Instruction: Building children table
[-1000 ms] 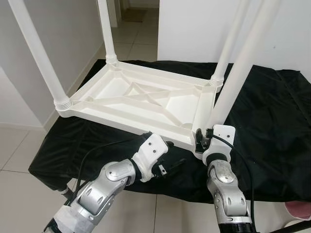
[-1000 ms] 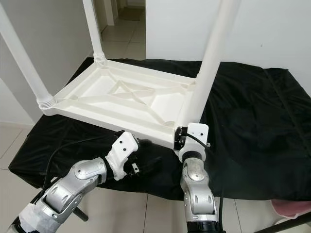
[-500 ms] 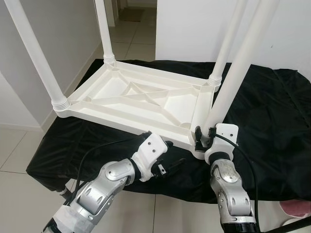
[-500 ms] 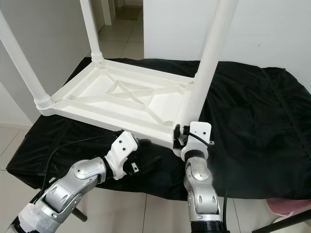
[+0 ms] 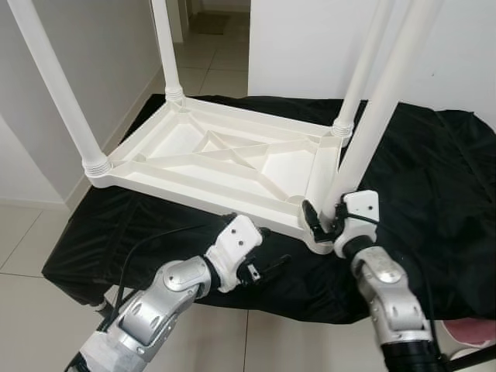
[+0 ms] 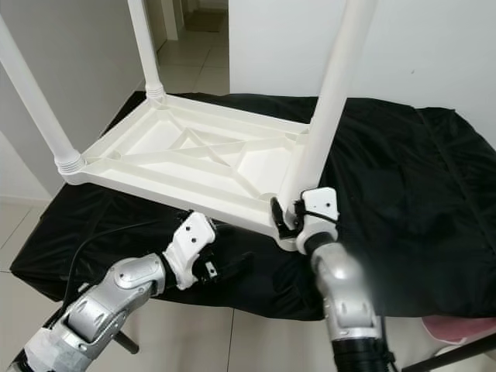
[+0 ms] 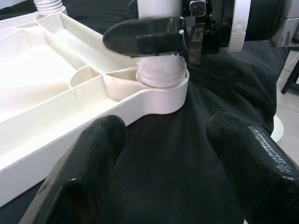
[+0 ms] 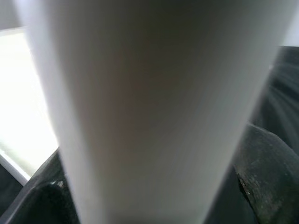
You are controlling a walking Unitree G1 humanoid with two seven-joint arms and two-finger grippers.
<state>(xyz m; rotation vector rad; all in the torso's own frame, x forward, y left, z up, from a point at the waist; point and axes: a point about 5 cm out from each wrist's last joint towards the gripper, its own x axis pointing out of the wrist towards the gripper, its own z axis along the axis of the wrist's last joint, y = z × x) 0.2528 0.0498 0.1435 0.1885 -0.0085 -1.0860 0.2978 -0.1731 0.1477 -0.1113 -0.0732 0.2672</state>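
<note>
Eye views: white kids' tabletop point(image 5: 225, 159) upside down on black-draped surface point(image 5: 434, 194), 4 legs up. Right claw point(image 5: 325, 221) open round base of near-right leg point(image 5: 364, 147).

Left wrist: left claw point(image 7: 168, 154) wide open, empty, just short of corner socket point(image 7: 161, 86).

Right wrist: leg close-up, fingers either side.

Step, prob.: seating/screwing last leg. Next: twist w/ leg kept upright, left bracing top.
</note>
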